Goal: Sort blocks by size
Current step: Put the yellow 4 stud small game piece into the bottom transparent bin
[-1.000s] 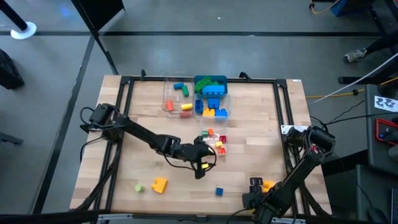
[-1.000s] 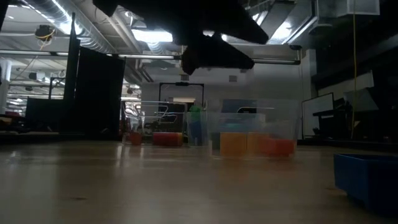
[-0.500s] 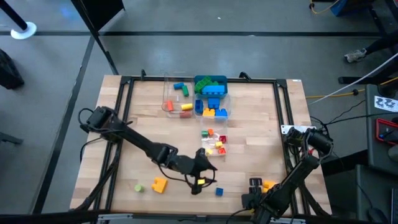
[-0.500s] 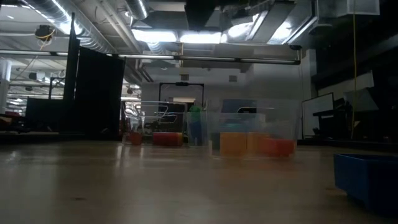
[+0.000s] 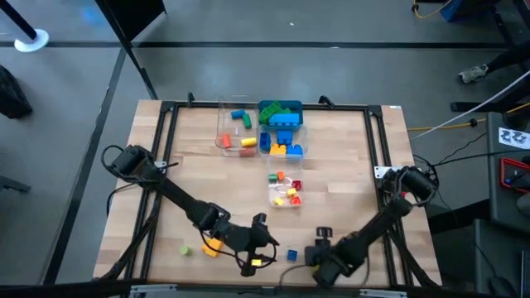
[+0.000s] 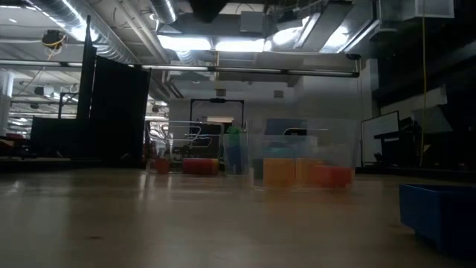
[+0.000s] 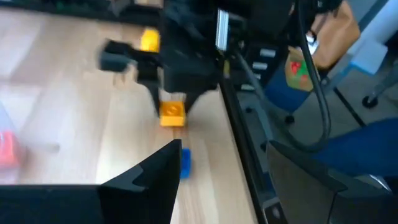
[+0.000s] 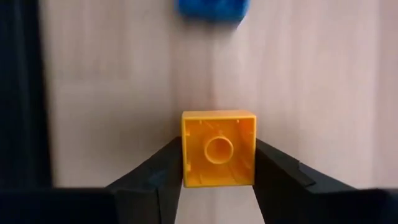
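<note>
While my right claw (image 8: 217, 165) pinches a square yellow brick (image 8: 218, 148), hollow underside showing one round tube, my left claw (image 5: 255, 257) holds nothing.

I'm watching the left end effector (image 5: 255, 259) pulling back from the small clear tub toward the desk's near edge, now hanging between the orange block (image 5: 213, 246) and the small blue block (image 5: 291, 255). The right end effector (image 8: 219, 163) is swinging left along that edge, carrying its yellow block (image 8: 218, 148) closer to the blue one.
</note>
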Controlling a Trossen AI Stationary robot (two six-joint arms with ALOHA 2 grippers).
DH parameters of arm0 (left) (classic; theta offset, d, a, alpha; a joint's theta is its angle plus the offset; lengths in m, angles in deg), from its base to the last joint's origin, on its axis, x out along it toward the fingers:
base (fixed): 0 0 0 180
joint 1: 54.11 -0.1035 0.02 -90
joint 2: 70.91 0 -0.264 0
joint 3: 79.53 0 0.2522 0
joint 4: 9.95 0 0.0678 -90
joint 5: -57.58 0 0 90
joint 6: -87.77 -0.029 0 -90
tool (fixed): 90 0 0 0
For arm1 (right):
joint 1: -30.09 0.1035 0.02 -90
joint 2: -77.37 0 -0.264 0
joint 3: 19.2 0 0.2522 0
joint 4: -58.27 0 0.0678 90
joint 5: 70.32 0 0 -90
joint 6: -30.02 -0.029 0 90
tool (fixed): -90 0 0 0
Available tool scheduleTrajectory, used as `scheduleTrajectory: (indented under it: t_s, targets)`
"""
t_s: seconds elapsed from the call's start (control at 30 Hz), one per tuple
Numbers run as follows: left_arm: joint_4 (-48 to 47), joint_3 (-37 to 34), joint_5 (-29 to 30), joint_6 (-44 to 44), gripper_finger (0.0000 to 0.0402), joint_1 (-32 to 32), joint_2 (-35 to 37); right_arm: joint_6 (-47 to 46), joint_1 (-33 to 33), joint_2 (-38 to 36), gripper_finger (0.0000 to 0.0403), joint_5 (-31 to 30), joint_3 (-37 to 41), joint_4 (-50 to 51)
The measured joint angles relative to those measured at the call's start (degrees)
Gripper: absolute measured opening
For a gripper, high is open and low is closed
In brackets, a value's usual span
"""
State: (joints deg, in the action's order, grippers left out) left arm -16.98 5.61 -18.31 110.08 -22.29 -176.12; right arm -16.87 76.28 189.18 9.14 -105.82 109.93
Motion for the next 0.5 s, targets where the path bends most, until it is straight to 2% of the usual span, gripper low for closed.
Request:
scheduleTrajectory:
  t_s: [0.2, 0.4, 0.5]
  targets:
    - [-4.59, 0.0, 0.0, 5.07, 0.0217, 2.25, 0.0, 9.95, -6.65, 0.0, 0.0144, 0.01, -0.89, -1.79]
    - [-6.72, 0.0, 0.0, 8.33, 0.0217, 4.3, 0.0, 18.9, -11.57, 0.0, 0.0158, -0.13, -7.86, 5.55]
    - [-8.02, 0.0, 0.0, 10.25, 0.0217, 5.23, 0.0, 22.6, -13.35, 0.0, 0.017, -3.18, -12.36, 10.97]
